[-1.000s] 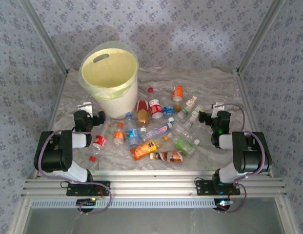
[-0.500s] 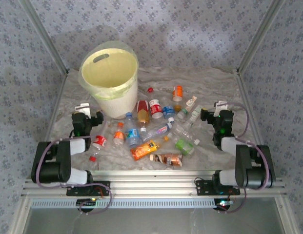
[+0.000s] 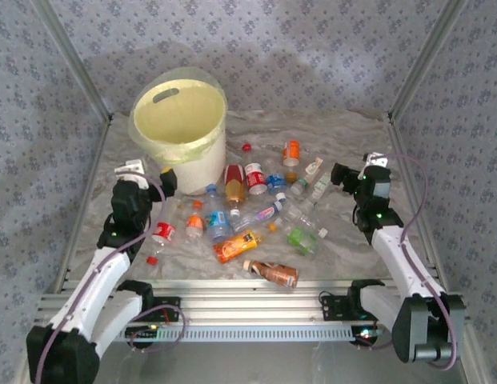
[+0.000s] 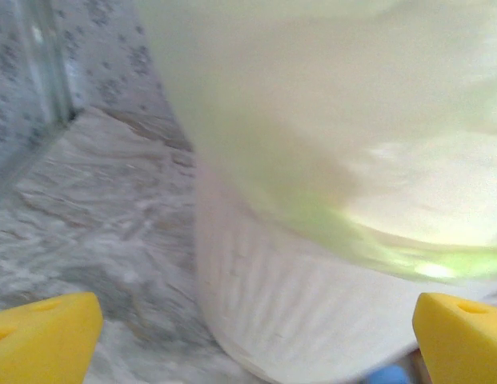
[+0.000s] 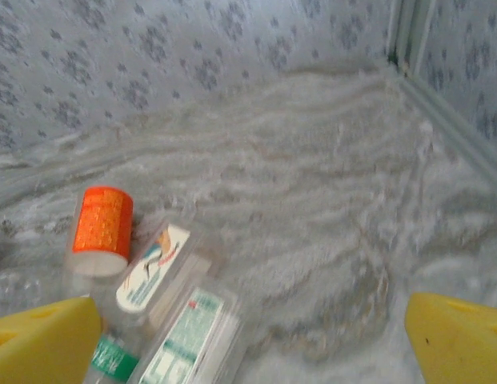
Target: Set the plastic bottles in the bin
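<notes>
The cream-yellow bin (image 3: 181,132) with its pale green liner stands at the back left. Several plastic bottles lie in the middle of the table, among them an orange-labelled one (image 3: 290,152), a brown one (image 3: 274,273) near the front and a red-labelled one (image 3: 162,232). My left gripper (image 3: 150,174) is open just left of the bin's base; in the left wrist view the bin wall (image 4: 328,240) looms close ahead of the left gripper (image 4: 248,344). My right gripper (image 3: 357,168) is open to the right of the bottles. The right wrist view has the right gripper (image 5: 248,340) over bare cloth, the orange-labelled bottle (image 5: 101,228) and two clear bottles (image 5: 156,264) to its left.
A crumpled grey cloth (image 3: 344,136) covers the table, ringed by patterned walls and metal posts (image 3: 416,72). A few red and orange caps (image 3: 246,147) sit on the bottles. The cloth behind and to the right of the bottles is bare.
Both arms have stretched forward and up from folded poses. The left gripper has come closer to the bin, the right one has moved back and right. The front brown bottle has shifted slightly nearer.
</notes>
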Controlling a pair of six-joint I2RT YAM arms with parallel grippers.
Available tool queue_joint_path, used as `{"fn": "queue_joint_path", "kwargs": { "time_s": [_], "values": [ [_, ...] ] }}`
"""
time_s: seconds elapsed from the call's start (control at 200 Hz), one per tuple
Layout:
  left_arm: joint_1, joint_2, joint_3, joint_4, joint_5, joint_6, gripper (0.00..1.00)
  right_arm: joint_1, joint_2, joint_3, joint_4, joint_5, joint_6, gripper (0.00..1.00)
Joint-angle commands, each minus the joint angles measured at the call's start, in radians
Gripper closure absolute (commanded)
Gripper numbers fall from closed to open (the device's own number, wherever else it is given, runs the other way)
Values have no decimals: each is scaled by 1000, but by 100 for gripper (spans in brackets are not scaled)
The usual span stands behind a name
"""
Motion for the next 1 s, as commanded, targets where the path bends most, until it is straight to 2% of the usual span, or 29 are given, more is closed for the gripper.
{"fn": "queue_joint_path", "kwargs": {
  "time_s": [0.0,0.145,0.305,0.435,0.545,0.765,0.994],
  "values": [
    [-84,-32,71,-248,32,-113,0,32,-5,62,-272,85,154,0],
    [-216,-22,137,-333,113,-127,0,38,50,109,-352,-19,205,0],
    [-302,62,254,-394,276,-77,0,55,105,133,-391,-79,303,9],
    [-320,126,326,-440,406,16,0,100,161,158,-411,-125,363,13],
    [-321,139,337,-473,437,77,0,150,196,164,-414,-115,408,16],
    [-325,140,321,-434,549,80,0,208,279,171,-406,-112,482,23],
    [-327,159,325,-420,599,88,0,228,369,176,-346,-139,533,29]
  ]
}}
